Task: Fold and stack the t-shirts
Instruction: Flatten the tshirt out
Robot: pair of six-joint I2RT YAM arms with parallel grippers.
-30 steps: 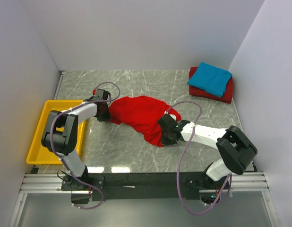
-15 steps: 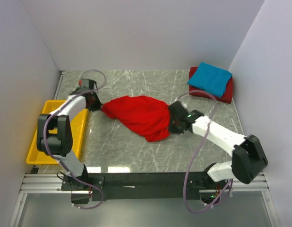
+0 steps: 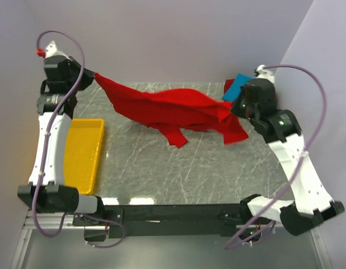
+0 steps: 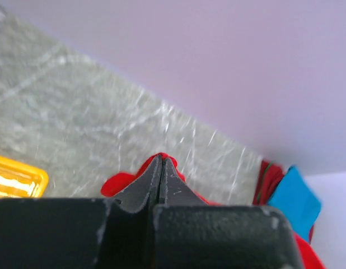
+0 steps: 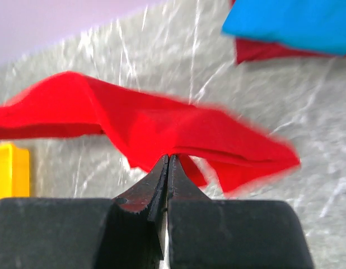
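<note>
Both pincers are clamped on the bright red t-shirt [image 3: 167,109]. The left pincer [image 3: 90,74] pinches its far-left corner, and the left wrist view shows the jaws pressed together with red cloth bulging just past the tips [image 4: 162,159]. The right pincer [image 3: 234,108] is closed on the shirt's right end, and its wrist view shows the jaws meeting on a fold of the cloth [image 5: 168,159].

The shirt is strung out wide between the two pincers over the middle and far part of the tabletop [image 3: 162,174]. It sags in the centre, and one flap hangs down below the rest. Whether that flap touches the marble cannot be told. Half a second ago the same shirt lay in a bunched heap on the tabletop, with both pincers low at its sides.

Both arms have since risen and spread apart. The left one has gone from beside the yellow tray [image 3: 83,151] up to the far-left corner by the wall [image 3: 173,39]. The right one has swung up in front of the folded pile at the far right.

The turquoise-blue t-shirt [image 5: 290,22] lies there on top of the darker red t-shirt [image 5: 262,51]. From above, the right arm now hides most of that pile, which was in full view earlier.
</note>
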